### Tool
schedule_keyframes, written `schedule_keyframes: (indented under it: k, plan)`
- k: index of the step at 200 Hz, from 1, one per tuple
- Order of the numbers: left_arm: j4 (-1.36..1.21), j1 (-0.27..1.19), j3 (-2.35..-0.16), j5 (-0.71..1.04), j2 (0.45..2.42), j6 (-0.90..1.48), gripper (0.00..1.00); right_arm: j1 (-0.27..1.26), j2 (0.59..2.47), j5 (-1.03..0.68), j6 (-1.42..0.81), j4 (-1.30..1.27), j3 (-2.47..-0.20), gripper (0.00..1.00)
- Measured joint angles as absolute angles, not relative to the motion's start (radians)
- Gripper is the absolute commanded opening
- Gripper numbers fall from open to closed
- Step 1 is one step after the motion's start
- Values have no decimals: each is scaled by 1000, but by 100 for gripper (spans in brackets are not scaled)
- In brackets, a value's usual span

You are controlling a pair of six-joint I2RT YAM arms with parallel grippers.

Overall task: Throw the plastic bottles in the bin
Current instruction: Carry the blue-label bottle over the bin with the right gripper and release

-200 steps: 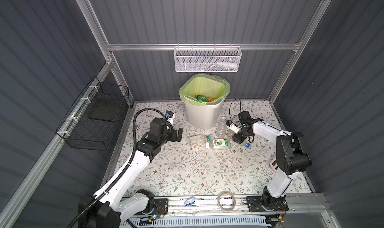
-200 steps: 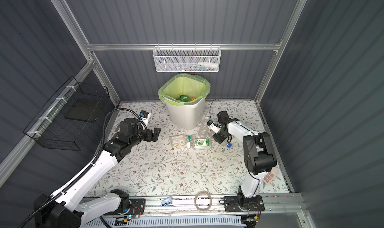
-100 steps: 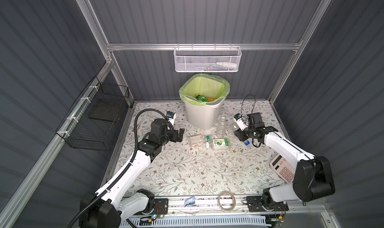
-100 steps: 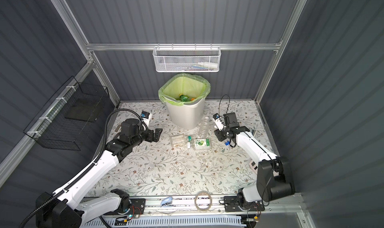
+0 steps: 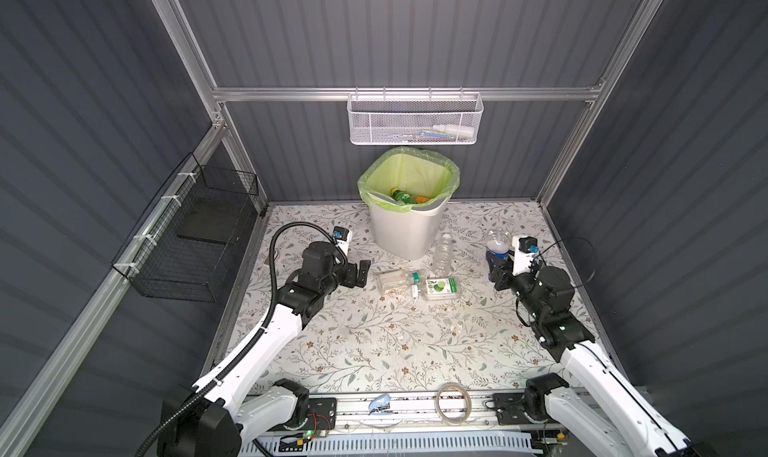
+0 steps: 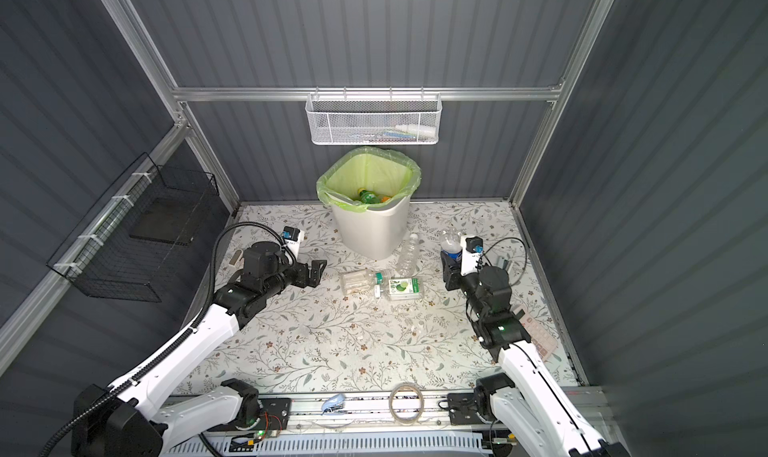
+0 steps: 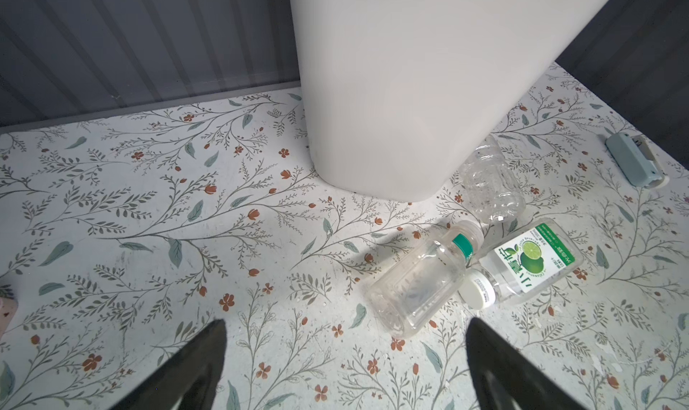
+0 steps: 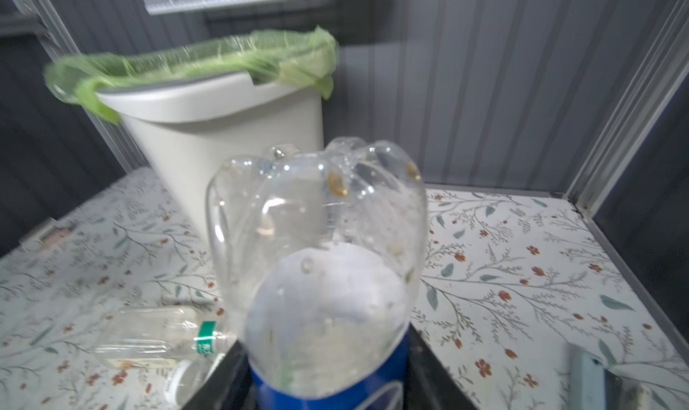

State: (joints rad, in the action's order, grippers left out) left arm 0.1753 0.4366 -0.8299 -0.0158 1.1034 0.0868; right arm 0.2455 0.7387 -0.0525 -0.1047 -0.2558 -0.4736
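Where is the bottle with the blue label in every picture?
A top view: blue-label bottle, right of the bin.
A top view: blue-label bottle, right of the bin.
Left wrist: not in it.
Right wrist: close up, filling the middle.
Landmark: the bin shows in all four.

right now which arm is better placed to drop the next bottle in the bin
Right, likely. The right fingers are shut on the blue-labelled bottle, facing the bin. The left fingers are open and empty, short of the lying clear bottle.
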Motion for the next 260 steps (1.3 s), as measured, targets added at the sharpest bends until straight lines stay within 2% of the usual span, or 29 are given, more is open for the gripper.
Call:
schedule_keyframes:
  k: [66,124,149,175,187,206,215,239,260]
  plan:
    - [154,437,-807,4,1098,104,100,259,480,-15,-205,-406,-398,54]
    - [133,437,-794,4,1095,120,100,259,456,-23,-202,-525,-410,54]
    - [133,437,-793,4,1090,120,100,259,626,-60,-202,-533,-580,53]
    - [125,437,-790,4,1090,123,100,263,972,-184,-255,-503,-994,53]
    - [108,437,-783,4,1090,129,100,276,1163,-256,-278,-417,-1267,62]
    - [88,437,-764,4,1090,143,100,321,1453,-321,-262,-271,-1652,93]
    - [89,437,-759,4,1090,144,100,336,1521,-340,-268,-233,-1703,99]
    - [90,437,-757,1,1087,146,100,353,1588,-356,-265,-133,-1666,99]
    - [93,437,-756,1,1079,141,100,350,1572,-325,-257,-88,-1589,99]
